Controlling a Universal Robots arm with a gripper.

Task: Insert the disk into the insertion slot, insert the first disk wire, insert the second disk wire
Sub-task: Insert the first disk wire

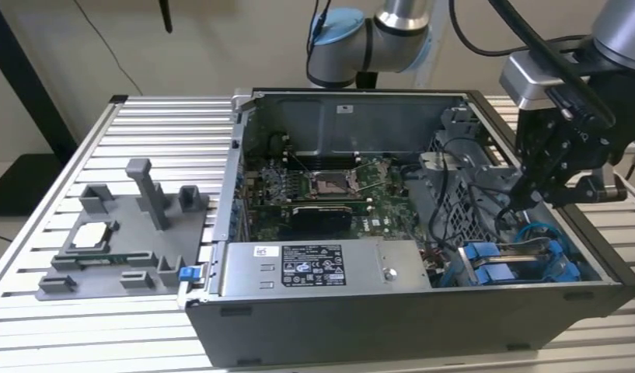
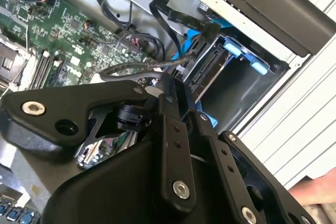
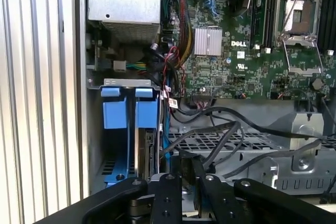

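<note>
The disk (image 3: pixel 143 148) stands in its blue carrier (image 3: pixel 147 113) inside the insertion slot (image 1: pixel 509 264) at the case's front corner, on the exterior view's right. In the second wrist view the disk (image 2: pixel 209 72) shows its connector edge, and a black plug (image 2: pixel 207 29) on a flat cable sits against it. My gripper (image 1: pixel 528 202) hangs just above the slot, beside the disk. Its fingers (image 2: pixel 173 129) are close together on the end of a braided disk wire (image 2: pixel 134 67). In the first wrist view my gripper (image 3: pixel 191 170) has black cables running into it.
The open computer case (image 1: pixel 400 326) lies on a slatted metal table (image 1: pixel 151 124). A labelled power-supply box (image 1: pixel 317 268), the motherboard (image 1: pixel 328 186) and a perforated cage (image 3: pixel 236 142) with loose cables crowd the slot. A grey fixture (image 1: pixel 120 233) stands at the exterior view's left.
</note>
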